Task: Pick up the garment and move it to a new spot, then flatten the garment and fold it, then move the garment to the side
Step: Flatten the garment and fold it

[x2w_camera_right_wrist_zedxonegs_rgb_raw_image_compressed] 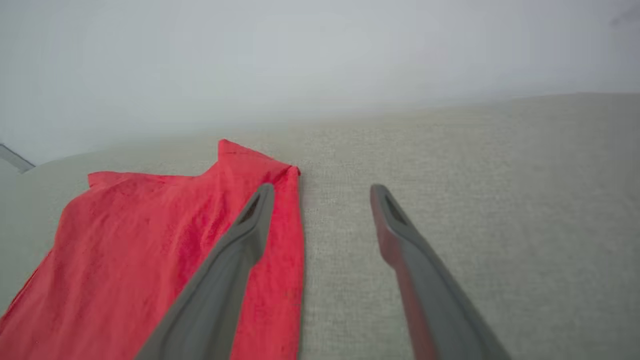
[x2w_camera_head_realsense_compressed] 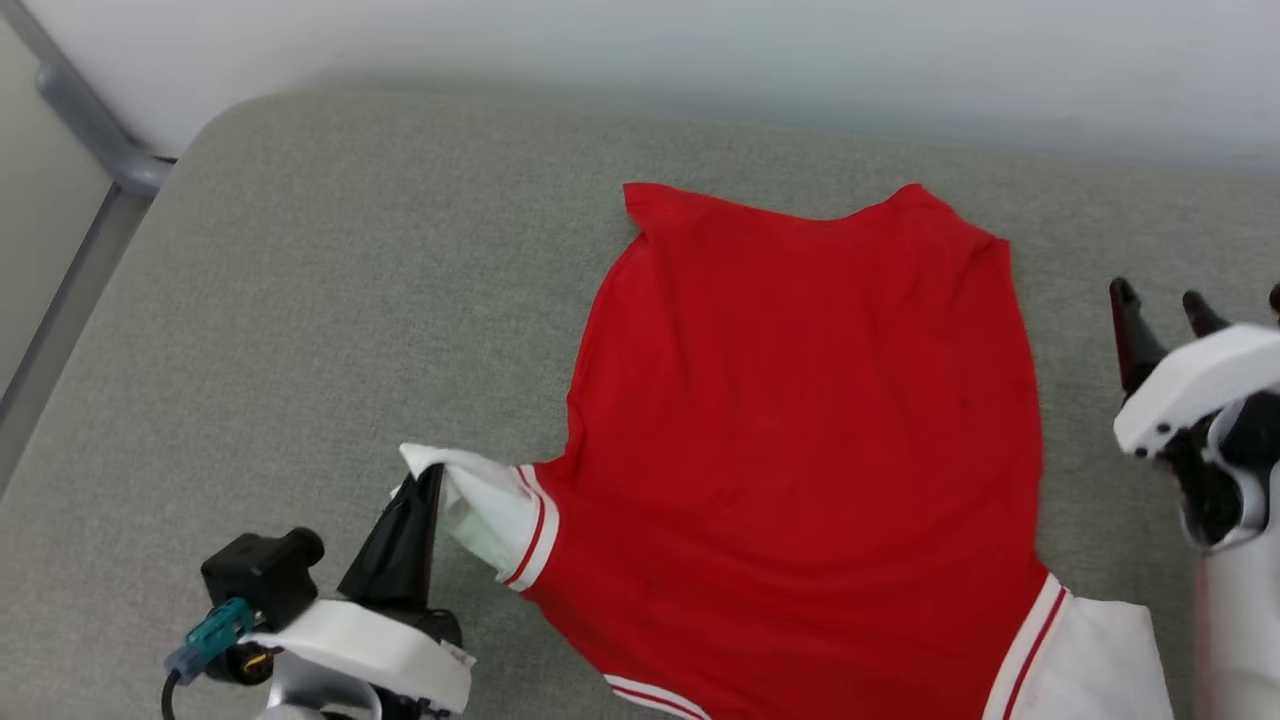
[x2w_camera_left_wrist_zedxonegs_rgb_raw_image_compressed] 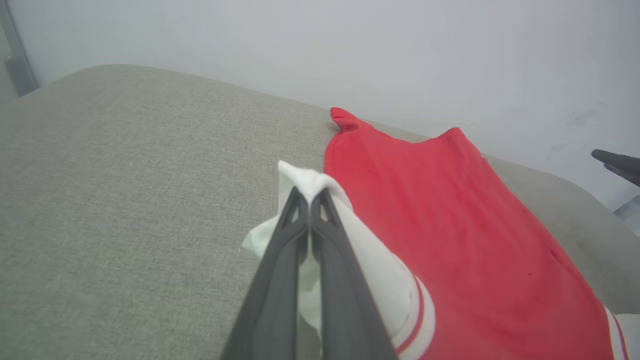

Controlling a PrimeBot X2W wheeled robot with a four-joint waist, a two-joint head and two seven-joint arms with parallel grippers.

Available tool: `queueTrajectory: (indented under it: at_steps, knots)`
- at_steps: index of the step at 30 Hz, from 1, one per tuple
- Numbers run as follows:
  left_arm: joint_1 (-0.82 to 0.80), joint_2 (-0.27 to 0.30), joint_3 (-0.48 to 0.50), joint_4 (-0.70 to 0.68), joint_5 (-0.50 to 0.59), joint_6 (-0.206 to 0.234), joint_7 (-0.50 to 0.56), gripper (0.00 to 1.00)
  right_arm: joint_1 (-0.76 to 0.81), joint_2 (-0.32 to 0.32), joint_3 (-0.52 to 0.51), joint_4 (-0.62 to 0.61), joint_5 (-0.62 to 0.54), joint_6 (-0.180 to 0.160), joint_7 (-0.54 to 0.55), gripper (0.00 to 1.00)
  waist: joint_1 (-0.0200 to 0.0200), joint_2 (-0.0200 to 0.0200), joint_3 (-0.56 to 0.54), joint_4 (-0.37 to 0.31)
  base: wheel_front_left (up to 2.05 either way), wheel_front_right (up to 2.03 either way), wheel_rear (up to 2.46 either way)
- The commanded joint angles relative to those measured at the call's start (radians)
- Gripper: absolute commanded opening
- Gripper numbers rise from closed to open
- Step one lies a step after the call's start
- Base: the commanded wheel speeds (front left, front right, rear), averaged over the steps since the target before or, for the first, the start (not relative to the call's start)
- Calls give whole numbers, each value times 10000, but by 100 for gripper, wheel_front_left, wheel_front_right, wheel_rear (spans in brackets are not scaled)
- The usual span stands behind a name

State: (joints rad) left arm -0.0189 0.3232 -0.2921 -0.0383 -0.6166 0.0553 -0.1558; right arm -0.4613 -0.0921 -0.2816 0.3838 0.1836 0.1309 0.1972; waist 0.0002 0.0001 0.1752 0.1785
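The garment [x2w_camera_head_realsense_compressed: 800, 450] lies flat on the grey cushion [x2w_camera_head_realsense_compressed: 300, 300], long axis 12 to 6 o'clock, its white sleeve [x2w_camera_head_realsense_compressed: 480, 505] at 8 o'clock pinched in the closed left claw [x2w_camera_head_realsense_compressed: 428, 485], while the right claw [x2w_camera_head_realsense_compressed: 1160, 305] hangs wide and empty just off the 3 o'clock edge.

- garment [x2w_camera_head_realsense_compressed: 800, 450] is lying spread on the cushion [x2w_camera_head_realsense_compressed: 300, 350], hem end facing the wall [x2w_camera_head_realsense_compressed: 700, 50] behind, sleeves facing the robot.
- left sleeve [x2w_camera_head_realsense_compressed: 490, 515] is sticking out at the garment's left; left gripper [x2w_camera_head_realsense_compressed: 430, 478] is pinching its tip.
- right sleeve [x2w_camera_head_realsense_compressed: 1090, 660] is lying at the near right.
- right gripper [x2w_camera_head_realsense_compressed: 1158, 298] is sitting right of the garment, apart from it.
- rail [x2w_camera_head_realsense_compressed: 100, 130] is running past the cushion's far-left corner.
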Motion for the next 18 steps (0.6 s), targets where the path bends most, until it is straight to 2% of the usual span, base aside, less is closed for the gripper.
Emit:
queueTrajectory:
  at_steps: [1, 6, 9, 18]
  knots:
    - [-373, -141, -148, -25, 70, -157, -144, 0, -753, -200, -44, 556, -165, -4, 650, 100, -2, -1, 758, 646, 0, 0, 0]
    - [-1037, -454, -374, 104, 121, -488, -473, 0, -2856, -687, -81, 1904, -836, -5, 2924, 100, -2, -1, 1482, 1132, 0, 0, 0]
    - [-1339, -613, -434, 194, 129, -668, -630, 0, -3768, -918, 52, 2388, -1257, -4, 3841, 100, -2, -1, 1831, 1360, 0, 0, 0]
    - [-1900, -933, -515, 556, 94, -1105, -905, 0, -5023, -1218, 364, 3701, -1916, -4, 4887, 100, -2, -1, 2586, 1711, 0, 0, 0]
